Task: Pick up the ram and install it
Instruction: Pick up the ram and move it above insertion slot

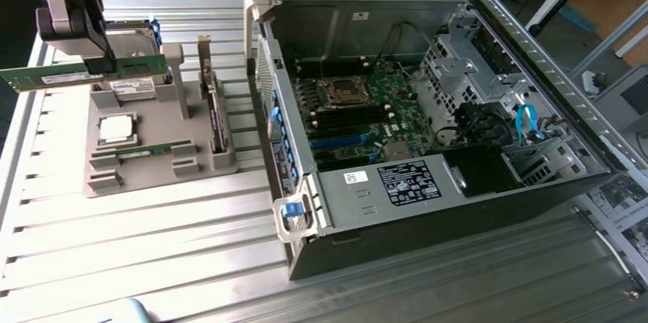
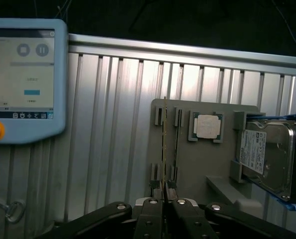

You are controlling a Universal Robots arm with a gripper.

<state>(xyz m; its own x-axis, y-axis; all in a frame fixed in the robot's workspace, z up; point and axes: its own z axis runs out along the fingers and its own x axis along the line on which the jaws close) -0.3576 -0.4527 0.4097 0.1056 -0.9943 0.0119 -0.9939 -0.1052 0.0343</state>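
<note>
- Bench (image 1: 152, 217) of ribbed aluminium slats carries everything. In the exterior view, bare slats run along its near edge in front of the holder and the case.
- Computer case (image 1: 426, 209) lies on its side on the exterior view's right with its open face up. Its walls rim the motherboard (image 1: 354, 111), which sits deep inside among cables and drive cages.
- Grey holder (image 1: 152, 175) sits just beside the case on the exterior view's left, with a narrow strip of bench between them. An expansion card (image 1: 212, 111) stands on edge along the side of the holder nearest the case.
- Teach pendant (image 2: 23, 79), brought in by the wrist view, rests at the bench's edge, well apart from the holder.
- Hard drive (image 2: 267, 154) stands tilted at one end of the holder.
- Gripper (image 1: 96, 65) hangs over the holder's far end on the exterior view's left, well apart from the case. In the wrist view its fingers (image 2: 150, 211) are clenched on the top edge of the ram.
- Ram (image 1: 61, 78) is held in the air, long edge roughly level. The exterior view shows its green face; the wrist view shows it edge-on, as a thin line above the holder's slots.
- Second green stick (image 1: 152, 148) lies in a slot of the holder.
- CPU (image 2: 208, 126) lies flat in its square recess, between the slots and the hard drive.
</note>
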